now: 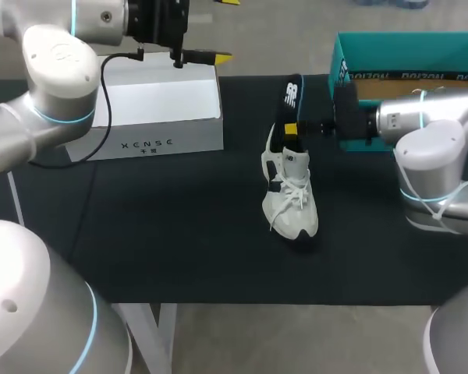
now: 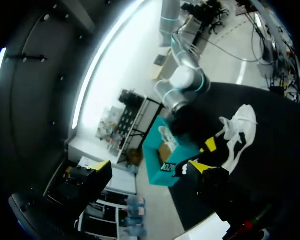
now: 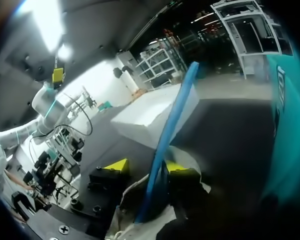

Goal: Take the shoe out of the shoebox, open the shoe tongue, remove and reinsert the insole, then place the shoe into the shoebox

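A white shoe (image 1: 291, 199) stands on the black mat, toe toward the front edge. A black insole with a blue rim (image 1: 292, 97) sticks upright out of its opening. My right gripper (image 1: 292, 128) comes in from the right at the shoe's collar. In the right wrist view the insole (image 3: 170, 125) rises between the yellow tips of that gripper (image 3: 146, 167), resting against one finger with a gap to the other, so it is open. The teal shoebox (image 1: 405, 54) sits at the back right. My left gripper (image 1: 207, 57) hovers open and empty over the back left.
A white carton (image 1: 160, 109) stands at the back left of the mat, under my left gripper. The black mat (image 1: 179, 234) stretches bare in front of and left of the shoe. The table's front edge runs well below the shoe.
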